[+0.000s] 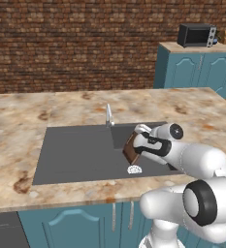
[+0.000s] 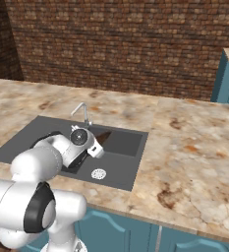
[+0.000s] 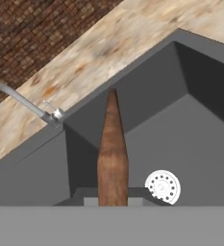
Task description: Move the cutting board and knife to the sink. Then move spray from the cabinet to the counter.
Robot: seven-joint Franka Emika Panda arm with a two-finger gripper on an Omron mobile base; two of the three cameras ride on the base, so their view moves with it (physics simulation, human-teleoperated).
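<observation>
Gripper (image 1: 136,145) clamps cutting board (image 1: 130,148) over sink (image 1: 75,155) (hand view: edge-on).

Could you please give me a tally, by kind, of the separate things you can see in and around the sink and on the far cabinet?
Cutting board, held in the shut jaws over the sink: 1
Faucet: 1
Drain strainer: 1
Microwave: 1
Knife block: 1
Total: 5

Faucet (image 1: 108,115) stands at sink (image 1: 80,155) back rim, obstructing approach there. Cutting board (image 1: 130,147) held tilted over basin, above drain (image 1: 134,169). Basin floor right of it open.
</observation>
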